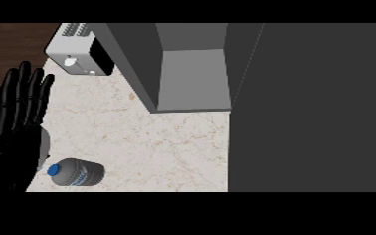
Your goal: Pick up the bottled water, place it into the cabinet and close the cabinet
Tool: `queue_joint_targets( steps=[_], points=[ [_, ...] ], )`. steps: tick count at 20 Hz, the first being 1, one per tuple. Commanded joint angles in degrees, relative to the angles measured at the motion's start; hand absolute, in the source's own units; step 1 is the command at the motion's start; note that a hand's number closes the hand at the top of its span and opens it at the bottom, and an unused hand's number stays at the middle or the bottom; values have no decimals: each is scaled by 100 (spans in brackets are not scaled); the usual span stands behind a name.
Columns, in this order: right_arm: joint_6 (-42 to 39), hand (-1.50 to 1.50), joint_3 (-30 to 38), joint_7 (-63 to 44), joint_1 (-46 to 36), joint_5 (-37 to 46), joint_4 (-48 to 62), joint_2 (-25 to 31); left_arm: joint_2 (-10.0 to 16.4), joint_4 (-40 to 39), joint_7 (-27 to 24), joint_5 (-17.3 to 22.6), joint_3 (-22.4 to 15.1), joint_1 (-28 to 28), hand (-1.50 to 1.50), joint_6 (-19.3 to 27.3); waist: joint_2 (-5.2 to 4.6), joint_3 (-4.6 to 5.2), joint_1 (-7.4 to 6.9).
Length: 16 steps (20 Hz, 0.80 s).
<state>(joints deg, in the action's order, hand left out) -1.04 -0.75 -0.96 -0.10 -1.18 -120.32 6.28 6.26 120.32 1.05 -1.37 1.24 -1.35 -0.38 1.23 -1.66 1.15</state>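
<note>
Resting left hand (21, 124) beside bottled water (77, 173)

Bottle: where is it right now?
Head view, lower left: the bottle sits on the counter just right of the open left hand, apart from the open cabinet farther up the view.

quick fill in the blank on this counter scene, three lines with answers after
The bottled water has a ____ cap.
The cabinet stands ____.
Only the robot's ____ hand is in view.
Missing words: blue; open; left.
</note>
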Motion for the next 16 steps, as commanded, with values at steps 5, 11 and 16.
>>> queue_joint_targets(
  steps=[5, 11, 16],
  points=[
    [172, -150, 29, -9, 911, -12, -783, -256, 673, 313, -375, 1774, 1384, -563, -150, -1025, -103, 171, -138],
    [-896, -150, -1003, -360, 1913, -718, -1488, 33, 428, 408, 521, 2983, 1442, -1335, -150, -1174, -79, 169, -130],
    [-873, -150, -1198, -667, 2665, -834, -2339, 29, 619, 1165, 993, 3699, 2036, -2130, -150, -1421, -90, 166, -136]
  ],
)
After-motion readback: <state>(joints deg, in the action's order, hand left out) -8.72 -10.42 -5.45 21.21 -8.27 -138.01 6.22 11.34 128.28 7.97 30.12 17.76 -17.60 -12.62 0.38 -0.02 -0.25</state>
